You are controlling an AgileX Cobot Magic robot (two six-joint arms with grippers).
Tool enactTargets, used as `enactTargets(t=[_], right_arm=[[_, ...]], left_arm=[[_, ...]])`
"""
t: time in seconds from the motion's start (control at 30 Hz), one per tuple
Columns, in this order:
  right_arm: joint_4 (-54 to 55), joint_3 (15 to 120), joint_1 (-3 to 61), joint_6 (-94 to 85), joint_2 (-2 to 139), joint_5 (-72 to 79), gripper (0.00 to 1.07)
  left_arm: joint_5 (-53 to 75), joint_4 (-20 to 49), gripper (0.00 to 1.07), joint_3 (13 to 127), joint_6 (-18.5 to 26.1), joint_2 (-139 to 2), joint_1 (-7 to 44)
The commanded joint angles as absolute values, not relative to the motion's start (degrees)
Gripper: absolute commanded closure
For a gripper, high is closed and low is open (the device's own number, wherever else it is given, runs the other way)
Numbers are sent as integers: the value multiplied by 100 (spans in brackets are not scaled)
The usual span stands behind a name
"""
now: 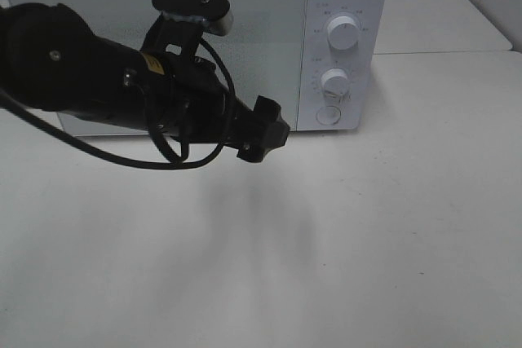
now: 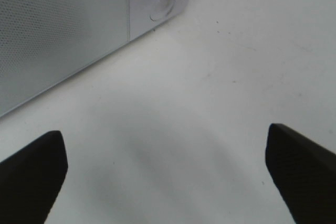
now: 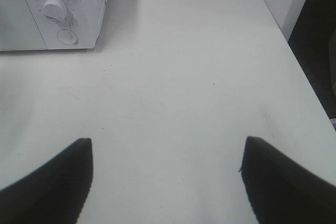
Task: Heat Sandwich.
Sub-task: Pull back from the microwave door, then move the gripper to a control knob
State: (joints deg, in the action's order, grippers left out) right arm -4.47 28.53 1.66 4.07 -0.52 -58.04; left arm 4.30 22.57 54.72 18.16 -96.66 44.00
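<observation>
We see the left pincer (image 2: 164,132) released, its two dark fingers (image 2: 31,177) spread wide above the white surface (image 2: 220,77) with nothing between them. In the high view the left arm (image 1: 81,71) reaches in from the left edge and ends near the middle of the frame, just in front of the microwave (image 1: 245,6). The microwave fills the upper part of that view. Its door is shut, and two white knobs (image 1: 343,32) sit one above the other on its right-hand panel. The right pincer (image 3: 168,141) is also released and empty, hanging over the surface with the microwave's lower corner beyond it. No view shows the sandwich, so we cannot tell where it is.
</observation>
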Motion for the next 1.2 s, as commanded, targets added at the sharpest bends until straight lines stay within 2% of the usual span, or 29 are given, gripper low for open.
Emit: enactTargets(t=[0.03,0.13,0.2,0.27,0.37,0.43,0.47,0.6,0.67,0.7,0.77,0.87,0.93,1.03,1.07,1.2], right_arm=[[-453,2836,138,355,-178,-5707,31],[-453,2836,138,355,-178,-5707,31],[-453,2836,138,355,-178,-5707,31],[-453,2836,138,355,-178,-5707,31],[-453,2836,138,355,-178,-5707,31],[-453,2836,138,355,-178,-5707,31],[-453,2836,138,355,-178,-5707,31],[-453,2836,138,355,-178,-5707,31],[-453,2836,138,355,-178,-5707,31],[-453,2836,138,355,-178,-5707,31],[-453,2836,138,355,-178,-5707,31],[-453,2836,138,355,-178,-5707,31],[-453,2836,138,355,-178,-5707,31],[-453,2836,138,355,-178,-5707,31],[-453,2836,138,355,-178,-5707,31],[-453,2836,138,355,-178,-5707,31]], left_arm=[[1289,1937,8,5466,1793,-9374,4423],[1788,1879,8,5472,1719,-9207,4400],[2504,1868,9,5472,1335,-8973,4171],[2739,1868,9,5472,1226,-8904,4074],[3782,1742,9,5472,1157,-8543,3524],[4022,1713,9,5472,1157,-8445,3363],[4486,1702,9,5472,1157,-8268,3025],[5036,1684,9,5472,1152,-8010,2538],[5586,1679,9,5472,1152,-7712,1937],[5586,1679,9,5472,1152,-7712,1937],[6050,1604,9,5472,1152,-7448,1404],[6331,1507,9,5472,1152,-7282,1100],[6681,1238,9,5472,1129,-6984,693],[6858,1054,9,5472,991,-6790,413],[6961,888,9,5472,745,-6537,160],[6967,710,9,5466,493,-6154,-57]])
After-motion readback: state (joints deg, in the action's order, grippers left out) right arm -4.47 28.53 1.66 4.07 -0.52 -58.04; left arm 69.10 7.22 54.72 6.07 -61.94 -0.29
